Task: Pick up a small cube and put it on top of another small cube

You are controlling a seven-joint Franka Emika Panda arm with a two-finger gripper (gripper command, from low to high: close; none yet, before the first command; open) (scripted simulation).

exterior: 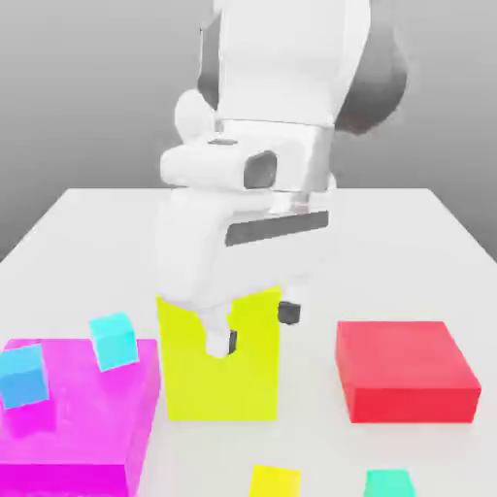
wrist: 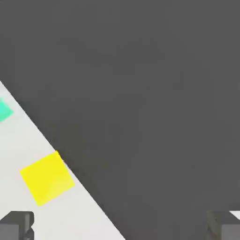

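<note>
The small yellow cube (exterior: pixel 275 481) lies on the white table by its near edge, in front of a tall yellow block (exterior: pixel 221 374). The hand view shows this small cube (wrist: pixel 47 178) close to the table's edge, off to one side of the fingers and not between them. My gripper (exterior: pixel 255 327) hangs above the table in front of the tall yellow block, open and with nothing in it. In the hand view the gripper (wrist: pixel 121 227) spans wide, one dark fingertip (wrist: pixel 16 225) over the table.
A small teal-green cube (exterior: pixel 390 482) (wrist: pixel 3 110) sits at the near edge towards the exterior view's right. A flat red block (exterior: pixel 406 371) lies on the right. On the left, a magenta block (exterior: pixel 87 427) carries two light-blue cubes (exterior: pixel 114 340) (exterior: pixel 21 376).
</note>
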